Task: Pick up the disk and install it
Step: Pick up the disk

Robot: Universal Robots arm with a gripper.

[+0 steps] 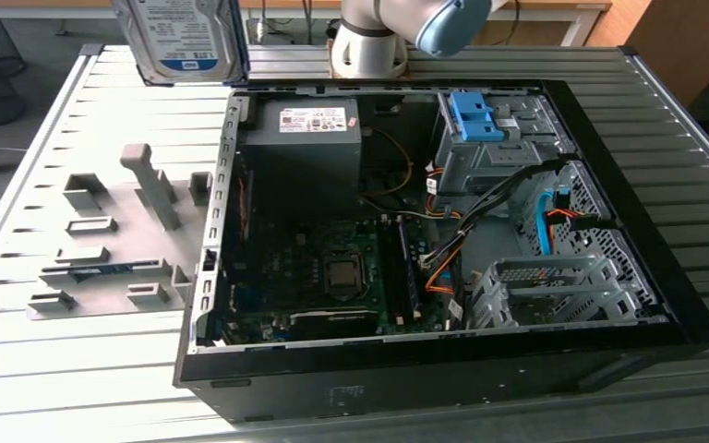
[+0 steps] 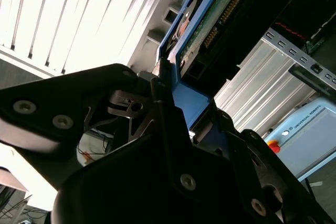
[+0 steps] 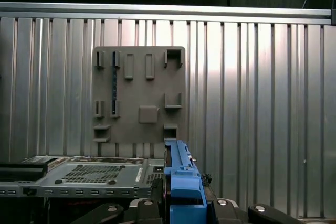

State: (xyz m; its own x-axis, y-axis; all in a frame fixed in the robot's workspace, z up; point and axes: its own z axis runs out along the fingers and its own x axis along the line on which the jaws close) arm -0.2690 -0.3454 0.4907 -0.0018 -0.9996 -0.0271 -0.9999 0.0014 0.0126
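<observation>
Rails of blue plastic edge the disk (image 1: 180,37), a flat rectangular silver-metal hard drive with a blue-and-white printed label. It hangs upright in the air at the top of the exterior view, toward that view's left, with the label facing the camera. It is clear of the table and beyond the far left corner of the case. In the second wrist view the disk's (image 2: 210,19) underside shows a green circuit board, and the black gripper (image 2: 185,104) has its jaws closed on the blue rail at one end. The first wrist view shows the same blue rail (image 3: 181,177) rising edge-on from between the fingers (image 3: 149,205). Below, the open black computer tower case (image 1: 650,305) lies on its side on the ribbed silver metal table (image 1: 121,369). Inside it are a dark power-supply box with a white sticker (image 1: 299,148), a green motherboard (image 1: 330,268), a blue plastic bracket (image 1: 475,115) on top of a metal drive cage, and a perforated grey metal cage (image 1: 552,286) nearer the camera. Black and orange cables (image 1: 447,249) loop between the motherboard and the cages. A grey fixture board with raised holders (image 1: 108,249) lies on the table just beside the case, and shows in the first wrist view too (image 3: 139,95). The arm's pale base (image 1: 373,41) stands behind the case.
</observation>
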